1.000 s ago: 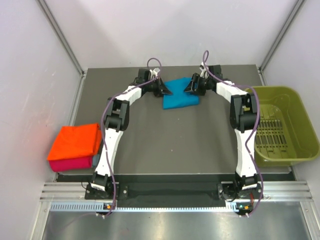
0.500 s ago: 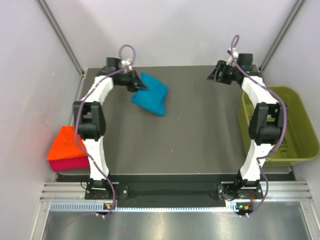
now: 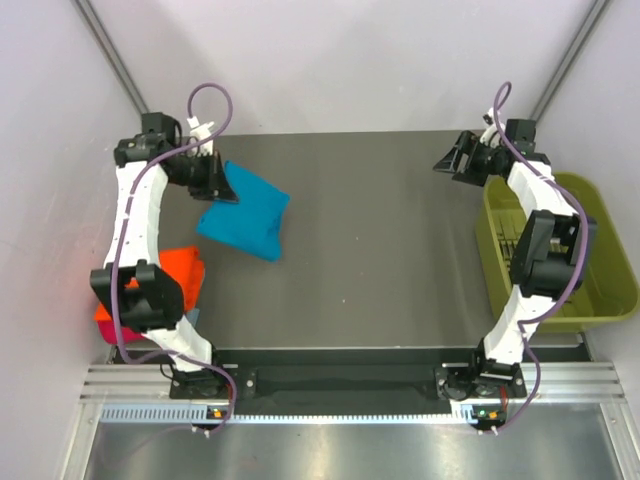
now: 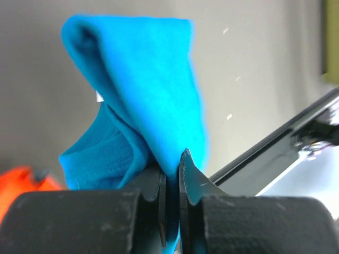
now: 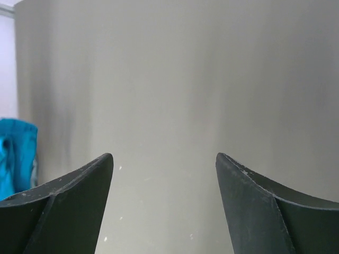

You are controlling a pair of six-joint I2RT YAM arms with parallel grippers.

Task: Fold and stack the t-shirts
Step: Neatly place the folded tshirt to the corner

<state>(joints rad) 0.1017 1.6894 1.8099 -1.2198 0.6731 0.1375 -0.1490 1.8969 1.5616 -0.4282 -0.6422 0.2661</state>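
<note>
left wrist: white label (image 4: 99, 96) on teal t-shirt (image 4: 159, 90)

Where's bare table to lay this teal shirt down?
The table is bare through the middle, from the teal shirt across to the green basket and forward to the near edge. The left edge is crowded: the left arm overhangs the orange shirt.

**Basket, table and enclosure**

An olive-green rectangular plastic basket (image 3: 605, 230) sits at the right edge of the dark grey matte tabletop (image 3: 400, 260), about midway between near and far. Plain white wall panels (image 3: 340, 60) close in the far side and both flanks. A slanting silver metal post (image 3: 120, 72) rises from the far left corner, and a matching post (image 3: 566, 65) from the far right. A ribbed aluminium rail (image 3: 340, 385) runs along the near edge.
</note>
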